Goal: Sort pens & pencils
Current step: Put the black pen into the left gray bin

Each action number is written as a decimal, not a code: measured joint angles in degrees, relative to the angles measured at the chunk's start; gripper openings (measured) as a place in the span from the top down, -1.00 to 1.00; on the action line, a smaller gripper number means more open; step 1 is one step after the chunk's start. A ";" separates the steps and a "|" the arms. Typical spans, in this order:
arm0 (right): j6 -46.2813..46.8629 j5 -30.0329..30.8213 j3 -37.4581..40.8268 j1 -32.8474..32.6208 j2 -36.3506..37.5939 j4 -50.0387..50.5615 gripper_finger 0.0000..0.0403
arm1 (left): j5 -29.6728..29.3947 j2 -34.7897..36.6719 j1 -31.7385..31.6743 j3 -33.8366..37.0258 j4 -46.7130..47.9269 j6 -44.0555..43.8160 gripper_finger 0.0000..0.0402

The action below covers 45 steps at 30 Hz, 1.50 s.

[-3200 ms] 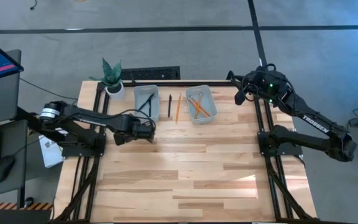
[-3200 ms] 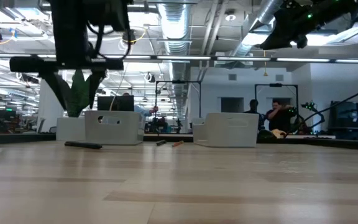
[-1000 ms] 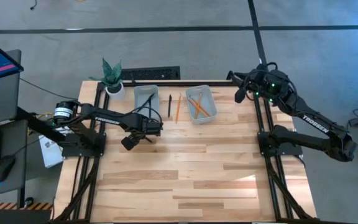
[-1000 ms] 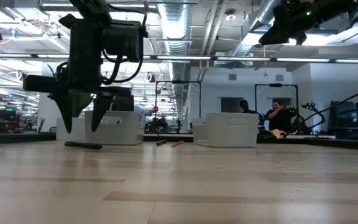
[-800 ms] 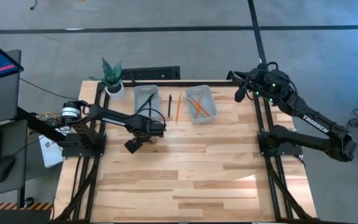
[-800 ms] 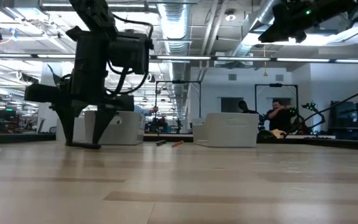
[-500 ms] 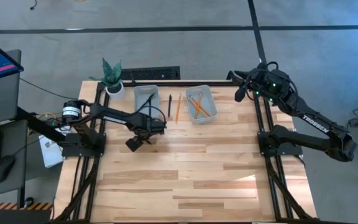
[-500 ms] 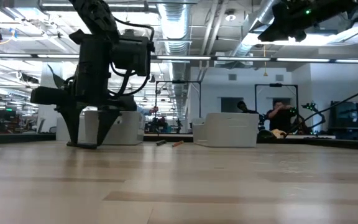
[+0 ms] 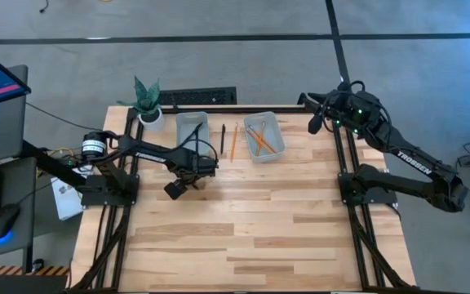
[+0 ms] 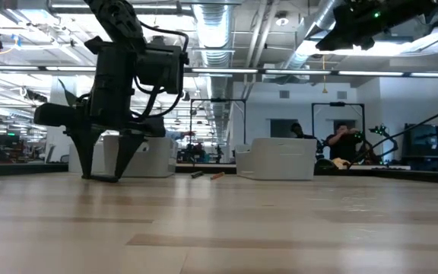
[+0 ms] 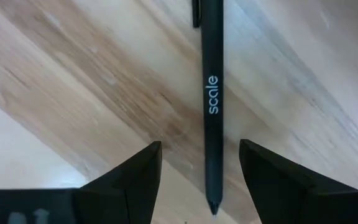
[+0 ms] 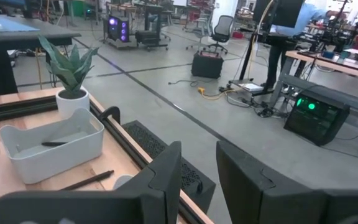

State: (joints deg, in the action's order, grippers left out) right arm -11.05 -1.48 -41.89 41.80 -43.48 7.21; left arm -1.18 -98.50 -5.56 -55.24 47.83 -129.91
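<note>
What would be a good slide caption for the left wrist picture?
Left hand open, its fingers straddling a black pen lying on the wooden table.

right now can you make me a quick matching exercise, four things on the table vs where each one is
Things:
1. left gripper
2. right gripper
3. left bin
4. right bin

Places or states:
a. holds orange pencils
b. open, down astride a black pen on the table
c. raised near the table's far right corner
d. holds black pens

Pairs: 1-b, 2-c, 3-d, 4-a
</note>
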 joint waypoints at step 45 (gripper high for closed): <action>2.03 -0.07 -0.02 -0.07 0.00 3.49 0.39 | -8.31 -0.02 -1.27 0.00 2.62 19.96 -0.04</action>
State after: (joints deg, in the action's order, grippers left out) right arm -9.02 -1.54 -41.91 41.74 -43.48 10.70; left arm -9.50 -98.52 -6.83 -55.24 50.46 -109.95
